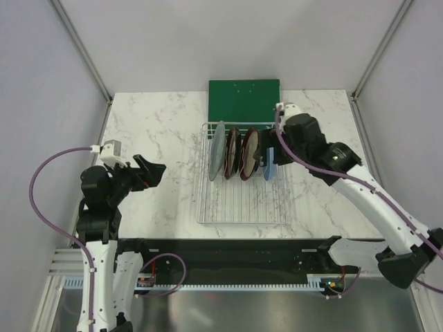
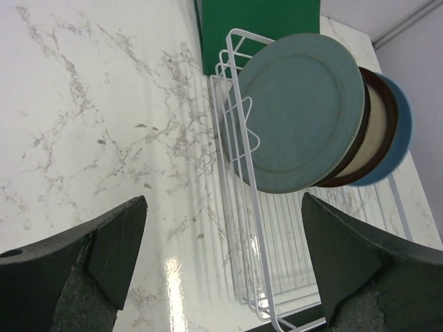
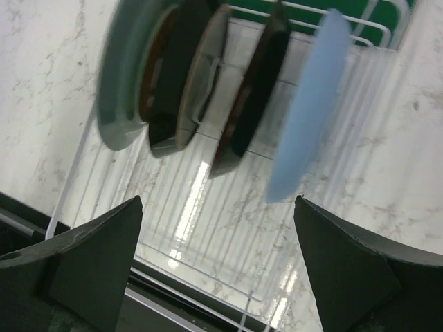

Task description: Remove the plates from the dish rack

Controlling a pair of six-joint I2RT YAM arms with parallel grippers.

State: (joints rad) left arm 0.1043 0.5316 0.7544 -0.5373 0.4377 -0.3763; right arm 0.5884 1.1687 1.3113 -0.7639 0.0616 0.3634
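Observation:
The white wire dish rack [image 1: 242,204] stands mid-table with five plates upright in its far end: a grey-green plate [image 1: 219,150], three red-brown plates [image 1: 232,152] [image 1: 249,152] and a light blue plate [image 1: 270,166]. My right gripper [image 1: 268,149] is open, above the blue plate [image 3: 308,104] and the right red-brown plate [image 3: 256,90], holding nothing. My left gripper [image 1: 158,173] is open and empty, left of the rack [image 2: 243,207], facing the grey-green plate [image 2: 297,111]. The right wrist view is motion-blurred.
A flat dark green board [image 1: 244,100] lies just behind the rack. The rack's near half holds no plates. Bare marble table [image 1: 152,131] lies left of the rack. A black rail [image 1: 228,249] runs along the near table edge.

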